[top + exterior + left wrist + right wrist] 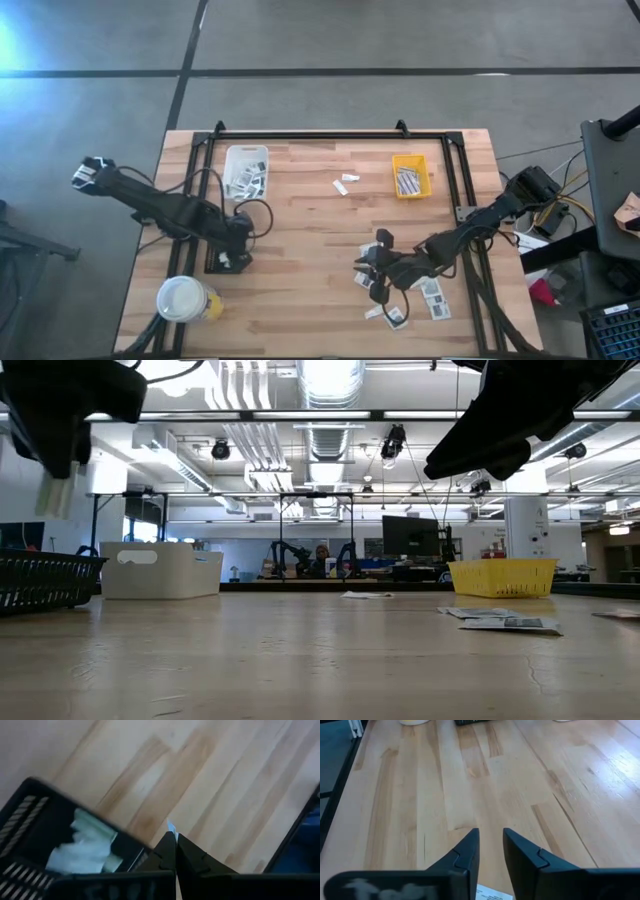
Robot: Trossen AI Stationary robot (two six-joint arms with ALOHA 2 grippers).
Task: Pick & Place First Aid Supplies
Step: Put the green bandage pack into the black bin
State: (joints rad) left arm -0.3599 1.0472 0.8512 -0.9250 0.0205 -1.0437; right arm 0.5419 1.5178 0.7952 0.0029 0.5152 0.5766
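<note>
1. The first aid packets are seen scattered on the wooden surface near its front right part, several lying flat and close together; a couple of loose pieces lie apart toward the middle back.
2. The right gripper is held low over the left edge of that scatter. In the right wrist view its fingers stand narrowly apart, with a printed packet just showing below them. Whether anything is pinched cannot be told; the narrow gap is judged to suit a thin, flat packet.
3. The right arm is stretched in from the right edge of the surface, bent at the elbow, its wrist pointing toward the centre.
4. The left gripper is closed, fingertips pressed together with a thin pale sliver at the tips; it cannot be told what that is. It hangs at the black tray, in which pale greenish pieces lie.
5. The left arm reaches in from the left side, angled down toward that tray.
6. A white tray and a yellow tray already holding items stand at the back, judged to be sorting bins.
</note>
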